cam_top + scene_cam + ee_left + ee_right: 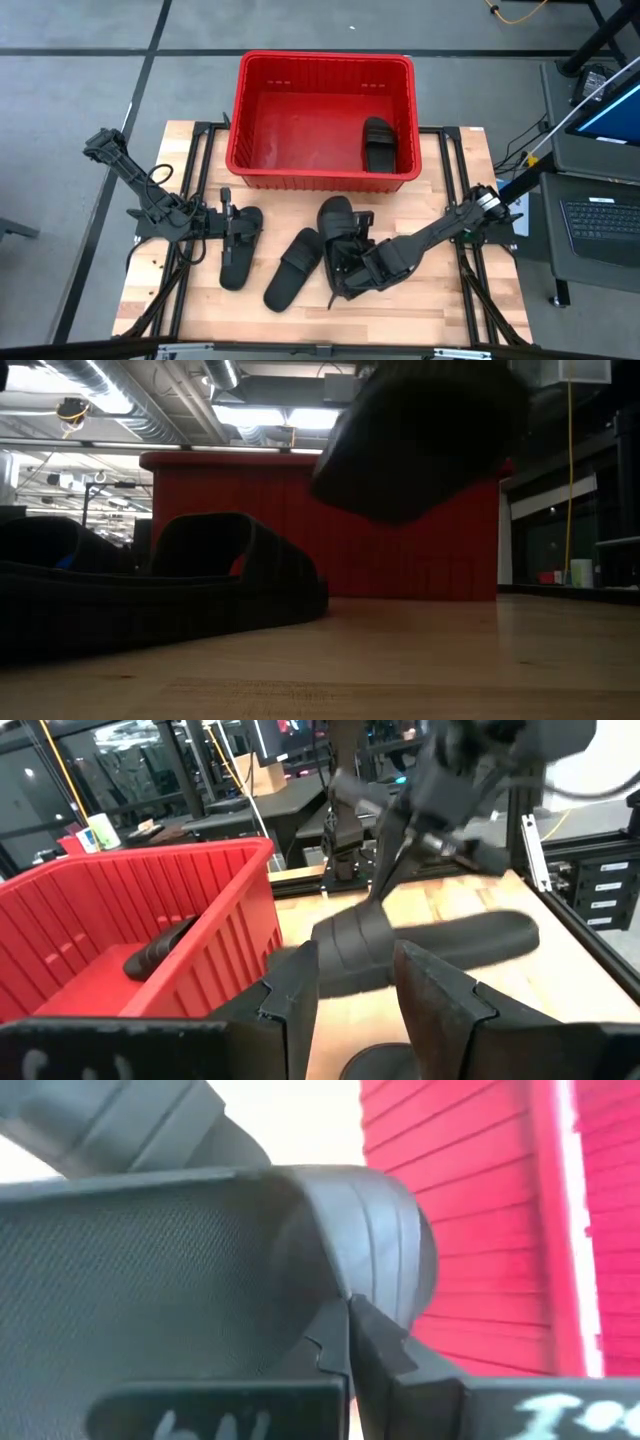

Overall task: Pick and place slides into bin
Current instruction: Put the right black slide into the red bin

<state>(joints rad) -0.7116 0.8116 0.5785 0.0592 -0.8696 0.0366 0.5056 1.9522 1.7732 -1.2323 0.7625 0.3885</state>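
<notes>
Item: one black sandal (340, 222) is being gripped by its strap in the closed right gripper (357, 262) and held clear of the table, just short of the red bin (234, 130), where one sandal (379, 143) is already lying. The sandal is best being carried level, high over the near rim, then released. Two sandals are lying beside the left gripper (232, 226), its fingers parted, empty.

Bright overhead lighting, blurred wrist close-ups
</notes>
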